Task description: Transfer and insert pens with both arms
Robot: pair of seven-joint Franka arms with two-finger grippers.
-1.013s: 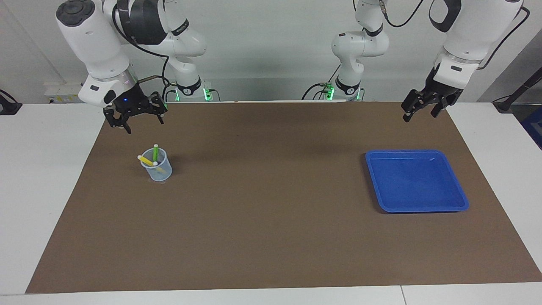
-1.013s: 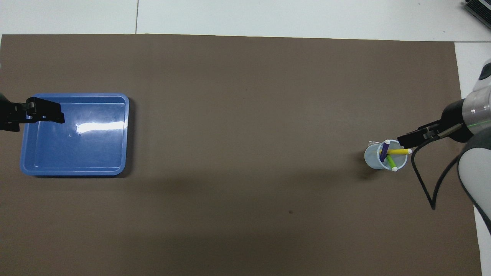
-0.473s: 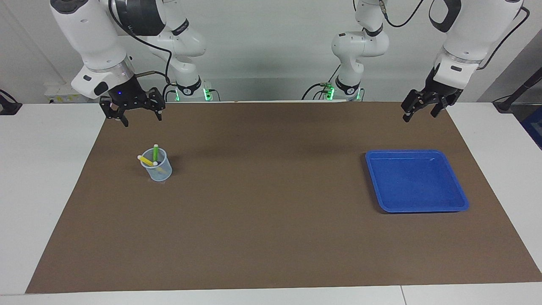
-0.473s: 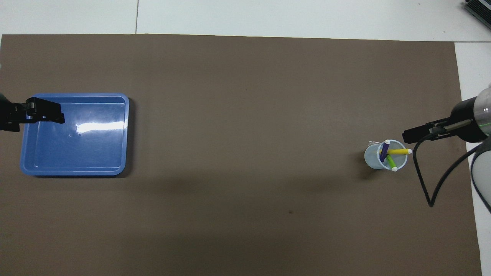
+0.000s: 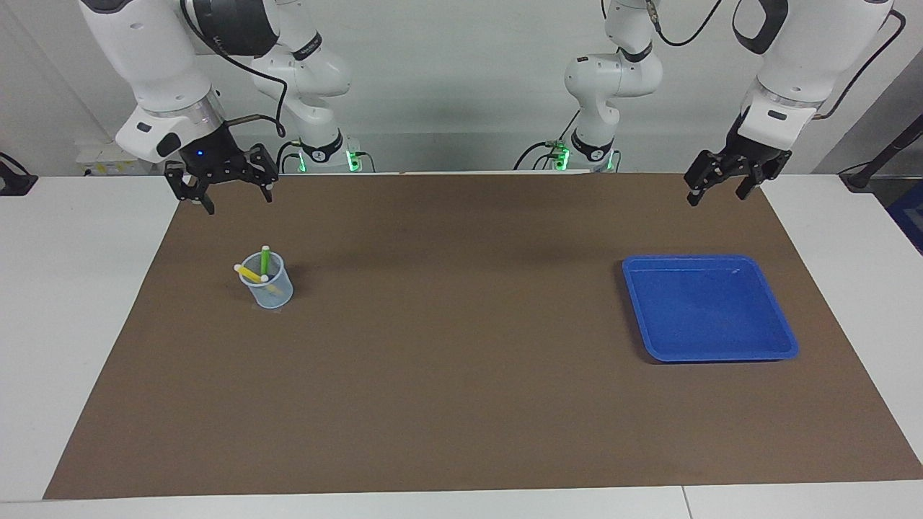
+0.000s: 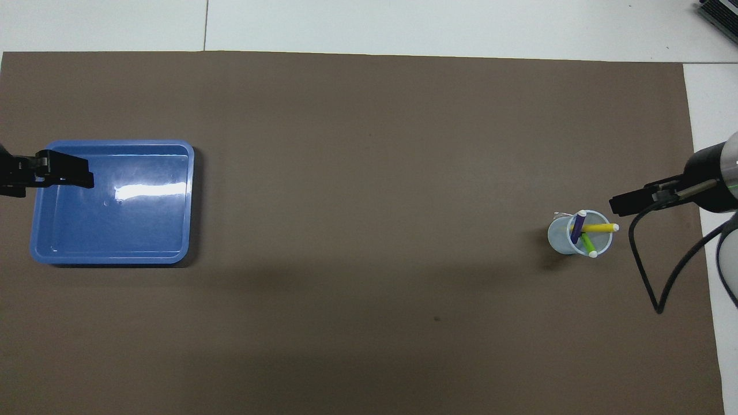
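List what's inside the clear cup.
The clear cup holds three pens: green pen, yellow pen, purple pen, leaning crossed. Their lower ends are partly hidden.

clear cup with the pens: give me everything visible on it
The cup is a small, clear, bluish plastic beaker, wider at the rim than at the base, standing upright on the brown mat toward the right arm's end of the table. Inside it lean three pens with pale tips: green pen, yellow pen and purple pen, crossing one another and sticking out above the rim. Nothing else touches it.
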